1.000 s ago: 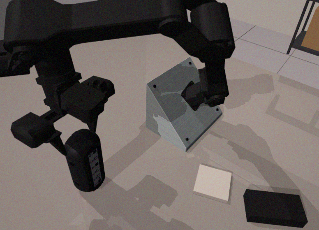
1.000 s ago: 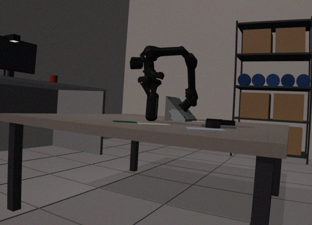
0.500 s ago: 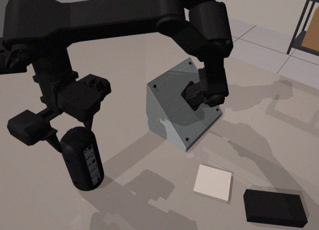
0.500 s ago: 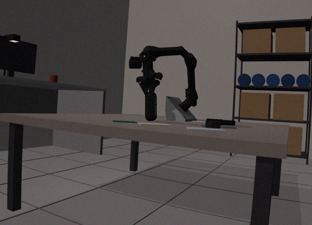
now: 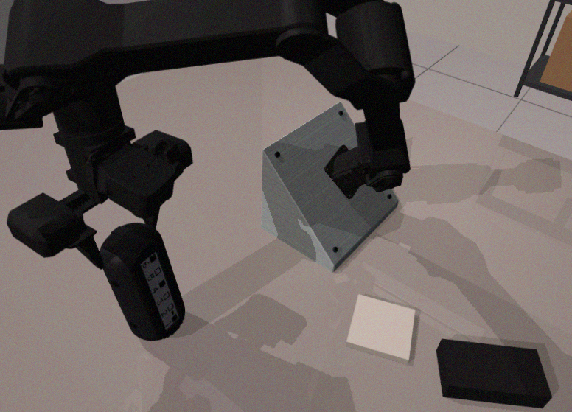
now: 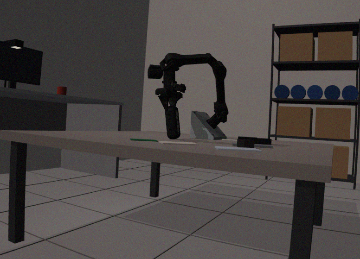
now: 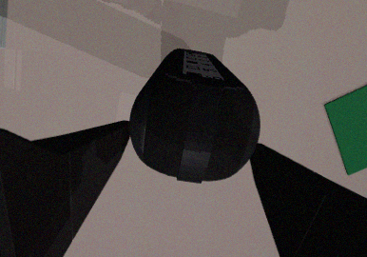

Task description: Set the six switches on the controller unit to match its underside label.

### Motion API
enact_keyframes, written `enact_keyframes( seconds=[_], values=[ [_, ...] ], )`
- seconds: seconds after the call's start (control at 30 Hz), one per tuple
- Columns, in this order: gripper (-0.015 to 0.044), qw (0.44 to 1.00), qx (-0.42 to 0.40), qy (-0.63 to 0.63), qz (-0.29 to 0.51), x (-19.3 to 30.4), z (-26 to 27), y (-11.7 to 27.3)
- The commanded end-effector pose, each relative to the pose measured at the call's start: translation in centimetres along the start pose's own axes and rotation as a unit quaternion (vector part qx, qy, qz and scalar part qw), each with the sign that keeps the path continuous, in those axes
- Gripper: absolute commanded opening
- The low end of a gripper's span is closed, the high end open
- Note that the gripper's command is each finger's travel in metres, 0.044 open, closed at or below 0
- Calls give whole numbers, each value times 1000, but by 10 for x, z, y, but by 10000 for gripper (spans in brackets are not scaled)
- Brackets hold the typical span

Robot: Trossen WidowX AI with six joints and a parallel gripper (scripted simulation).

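The dark grey controller unit (image 5: 126,287) (image 6: 172,123) (image 7: 195,109) stands on end, slightly tilted, its lower end at or just above the bench; contact is unclear. My gripper (image 5: 127,248) (image 6: 171,109) (image 7: 191,139) is shut on its upper part, one fingertip on each side. The underside label (image 5: 159,290) (image 7: 200,64) faces the top view. There the squares read: 1 filled, 2 empty, 3 empty, 4 filled, 5 empty, 6 filled. Number 6 is at the top, number 1 at the bottom. The rocker switches are hidden in all views.
The grey wedge mount (image 5: 305,177) (image 6: 199,126) carries the arm's base, right of the unit in the top and exterior views. A white block (image 5: 382,326) and a black block (image 5: 492,374) lie at the lower right in the top view. A green plate (image 6: 143,140) (image 7: 349,133) lies near the unit.
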State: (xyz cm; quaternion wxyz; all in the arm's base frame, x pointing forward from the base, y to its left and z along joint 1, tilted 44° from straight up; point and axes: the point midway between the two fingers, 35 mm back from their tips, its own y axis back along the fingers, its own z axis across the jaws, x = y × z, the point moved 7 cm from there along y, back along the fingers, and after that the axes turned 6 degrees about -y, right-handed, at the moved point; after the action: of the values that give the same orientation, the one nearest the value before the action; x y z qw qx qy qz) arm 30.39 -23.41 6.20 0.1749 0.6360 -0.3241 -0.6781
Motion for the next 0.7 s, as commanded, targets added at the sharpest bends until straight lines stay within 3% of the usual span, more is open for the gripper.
enact_keyframes(
  seconds=[0.0, 0.67],
  values=[
    [338, 1000, -5, 0, 7, 3, -1, -4],
    [338, 1000, -3, 0, 31, 14, -2, -7]
  ],
)
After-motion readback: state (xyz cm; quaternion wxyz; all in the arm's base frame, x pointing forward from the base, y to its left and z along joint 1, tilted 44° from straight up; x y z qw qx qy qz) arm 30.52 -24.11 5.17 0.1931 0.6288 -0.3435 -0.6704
